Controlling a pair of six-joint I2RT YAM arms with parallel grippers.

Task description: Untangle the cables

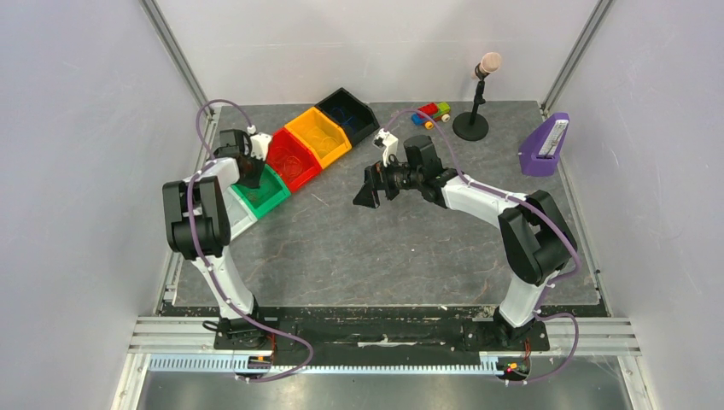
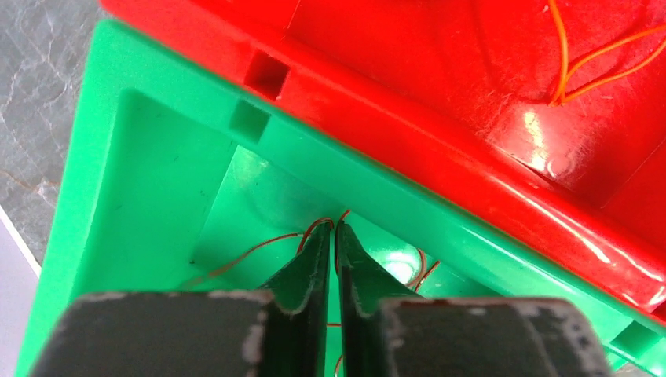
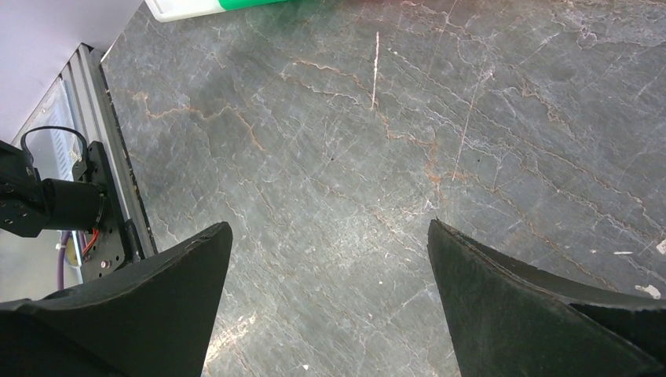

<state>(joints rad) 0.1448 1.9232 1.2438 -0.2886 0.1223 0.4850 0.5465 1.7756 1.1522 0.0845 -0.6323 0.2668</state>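
My left gripper (image 2: 336,225) reaches down into the green bin (image 2: 149,165), its jaws closed to a hairline gap. A thin red cable (image 2: 251,251) runs from the bin floor up to the fingertips and shows again on their right side, so it looks pinched at the tips. In the top view the left gripper (image 1: 252,181) hangs over the green bin (image 1: 271,198). A thin orange cable (image 2: 597,67) lies in the red bin (image 2: 440,71). My right gripper (image 3: 330,228) is wide open and empty above bare table, mid-table in the top view (image 1: 367,195).
Red (image 1: 290,158), orange (image 1: 318,135) and black (image 1: 348,113) bins continue the diagonal row. A toy train (image 1: 432,112), a microphone stand (image 1: 472,120) and a purple holder (image 1: 545,147) stand at the back right. A thin pale line (image 3: 375,71) marks the table; wire or scratch, I cannot tell.
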